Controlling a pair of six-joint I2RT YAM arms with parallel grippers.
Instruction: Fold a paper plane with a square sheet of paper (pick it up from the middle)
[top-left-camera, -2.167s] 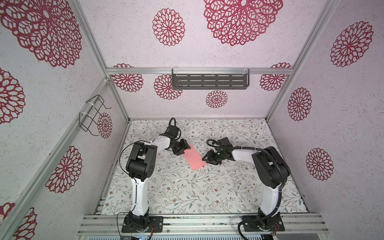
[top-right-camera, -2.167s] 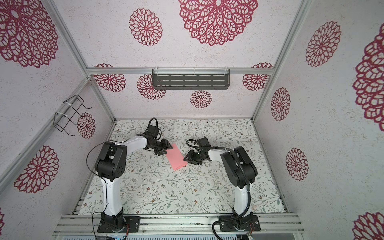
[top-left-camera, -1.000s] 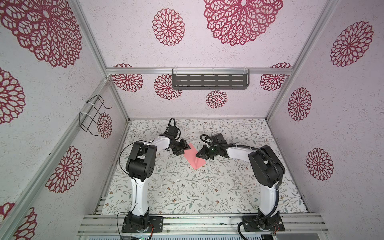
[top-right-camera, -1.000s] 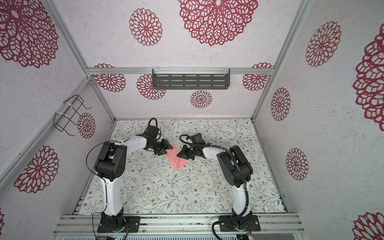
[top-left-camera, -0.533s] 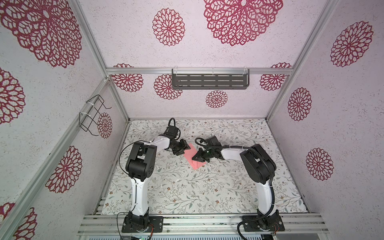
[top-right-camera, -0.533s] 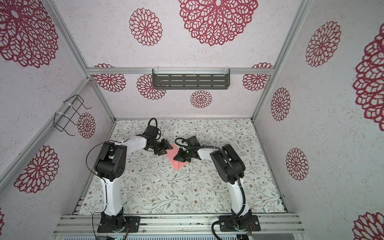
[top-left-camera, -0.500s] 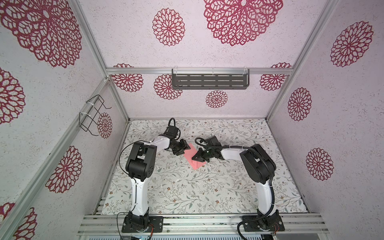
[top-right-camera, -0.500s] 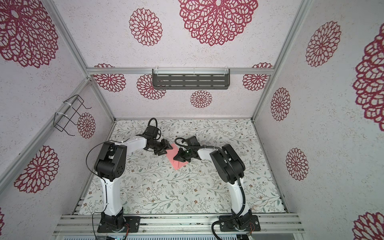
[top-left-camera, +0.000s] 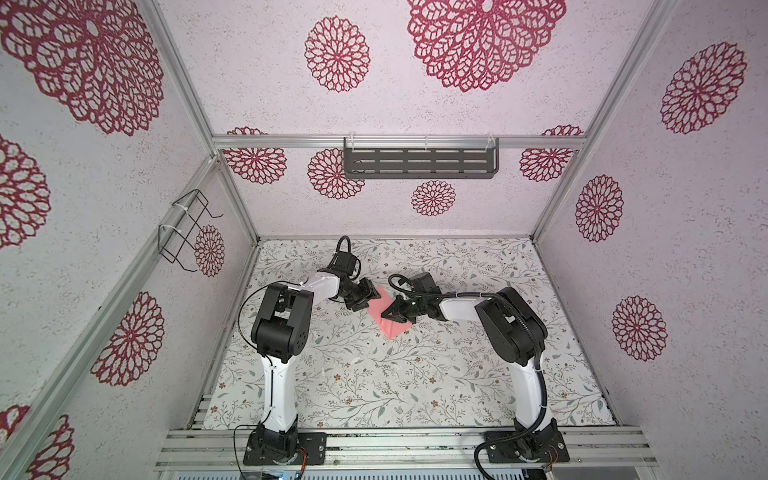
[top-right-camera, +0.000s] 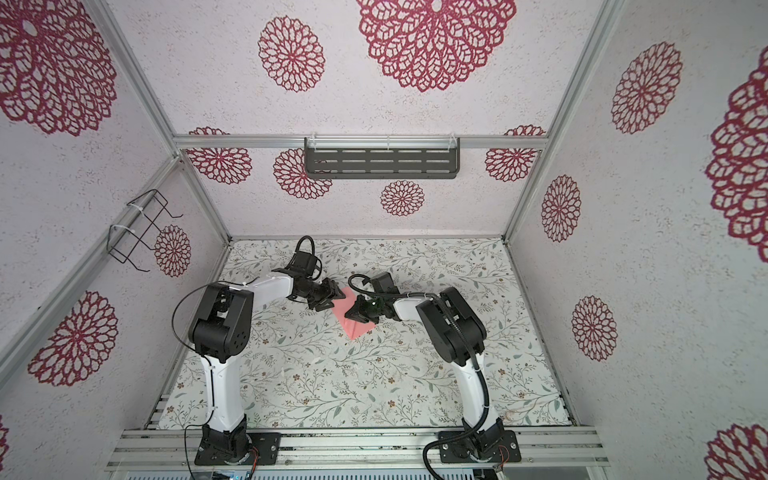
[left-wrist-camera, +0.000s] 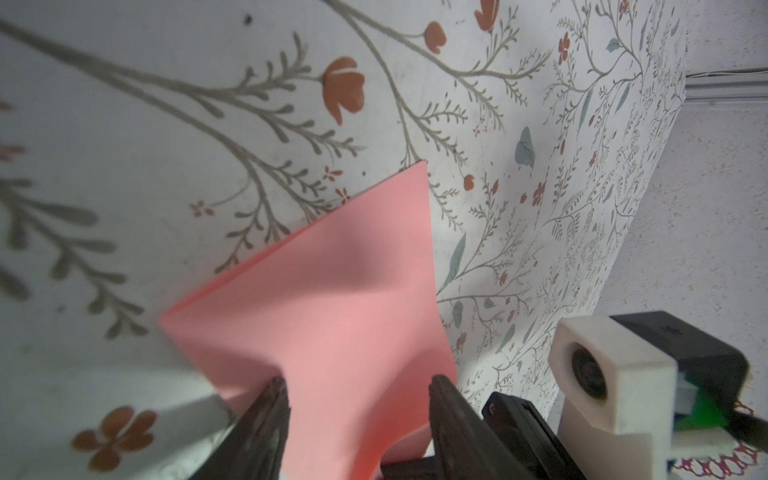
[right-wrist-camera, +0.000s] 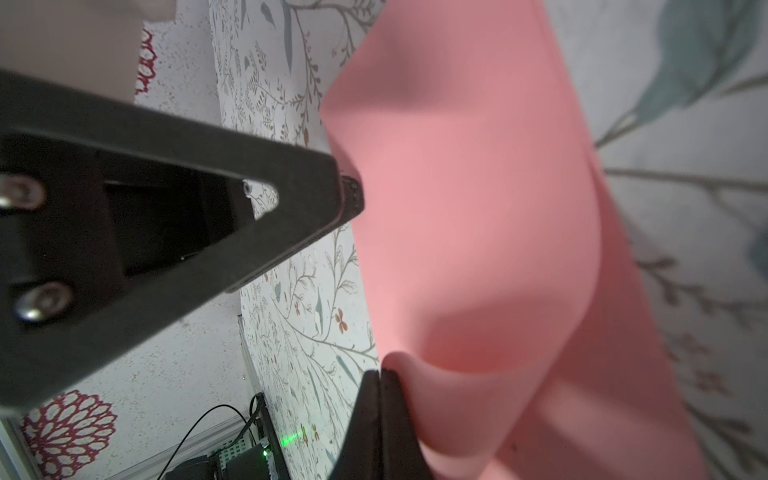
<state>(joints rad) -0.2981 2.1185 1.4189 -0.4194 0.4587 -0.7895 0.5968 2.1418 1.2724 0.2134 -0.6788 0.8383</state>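
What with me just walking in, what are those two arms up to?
A thin salmon-pink sheet of paper lies on the floral-print table. The left gripper straddles one edge, jaws apart. The right gripper, shut, pinches the top layer's edge and draws it inward, curling the sheet up. No plane shape yet.

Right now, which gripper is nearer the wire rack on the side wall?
Left. The left gripper sits at the pink paper's edge on the wire rack's side; the right gripper is over the paper, farther from that wall.
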